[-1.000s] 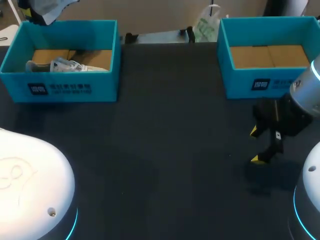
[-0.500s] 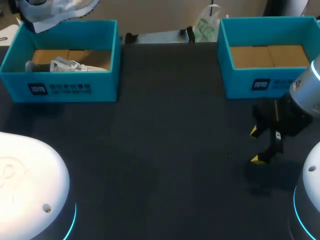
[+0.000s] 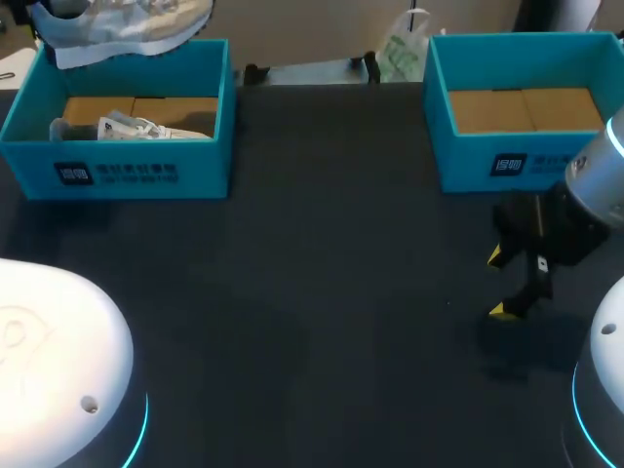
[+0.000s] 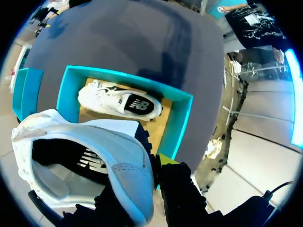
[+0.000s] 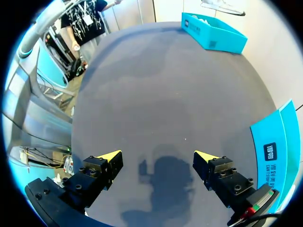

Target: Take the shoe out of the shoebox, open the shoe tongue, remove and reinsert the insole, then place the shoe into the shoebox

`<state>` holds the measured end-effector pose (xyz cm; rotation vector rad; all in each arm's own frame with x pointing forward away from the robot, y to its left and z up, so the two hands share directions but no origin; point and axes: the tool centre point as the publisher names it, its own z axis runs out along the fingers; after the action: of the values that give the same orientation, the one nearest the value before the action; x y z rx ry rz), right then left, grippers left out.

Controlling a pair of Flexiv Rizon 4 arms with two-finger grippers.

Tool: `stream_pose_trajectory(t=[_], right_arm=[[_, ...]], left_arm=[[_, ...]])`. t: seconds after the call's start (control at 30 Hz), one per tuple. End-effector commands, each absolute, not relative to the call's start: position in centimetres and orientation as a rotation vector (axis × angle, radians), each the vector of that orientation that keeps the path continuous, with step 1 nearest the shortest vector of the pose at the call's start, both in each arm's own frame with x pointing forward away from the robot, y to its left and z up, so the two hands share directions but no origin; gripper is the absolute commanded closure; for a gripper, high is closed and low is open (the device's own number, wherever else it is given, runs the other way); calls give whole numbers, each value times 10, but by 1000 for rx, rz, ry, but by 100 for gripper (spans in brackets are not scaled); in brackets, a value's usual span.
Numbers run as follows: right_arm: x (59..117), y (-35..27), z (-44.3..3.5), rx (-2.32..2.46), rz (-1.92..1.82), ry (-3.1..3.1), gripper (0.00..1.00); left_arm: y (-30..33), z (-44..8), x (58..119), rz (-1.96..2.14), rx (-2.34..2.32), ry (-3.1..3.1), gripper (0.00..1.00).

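1. Shifted since a second ago: shoe (image 3: 127,24), now clear above our left shoebox (image 3: 195,166).
2. Left gripper (image 4: 154,163): clenched on the shoe's upper, seen only from the left wrist; head view cuts it off.
3. Step: placing. Next we likely need a set-down in the left shoebox.
4. Right gripper (image 3: 499,283): spread, empty, low over the table.

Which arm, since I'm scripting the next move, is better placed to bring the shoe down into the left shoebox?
Left. Its gripper is shut on the shoe, held above the left shoebox. The right gripper is open and empty, far across the table.
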<state>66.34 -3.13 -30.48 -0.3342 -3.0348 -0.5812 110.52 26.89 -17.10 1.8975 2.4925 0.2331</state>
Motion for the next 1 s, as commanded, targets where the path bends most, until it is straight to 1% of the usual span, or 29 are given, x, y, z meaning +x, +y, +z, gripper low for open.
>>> stream_pose_trajectory(t=[0.03, 0.1, 0.27, 0.73, 1.0], right_arm=[[662, -31, -305, -335, -580, -3036, 0], [662, -31, -305, -335, -580, -3036, 0], [662, -31, -305, -335, -580, -3036, 0], [662, -31, -305, -335, -580, -3036, 0], [662, -31, -305, -335, -580, -3036, 0]], left_arm=[[278, -177, 1121, 292, 1924, 2461, 100], [282, -179, 1125, 348, 1924, 2467, 100], [294, -188, 1136, 304, 1986, 2455, 100], [294, -188, 1136, 304, 1986, 2455, 100], [304, -221, 1136, 334, 2085, 2431, 100]])
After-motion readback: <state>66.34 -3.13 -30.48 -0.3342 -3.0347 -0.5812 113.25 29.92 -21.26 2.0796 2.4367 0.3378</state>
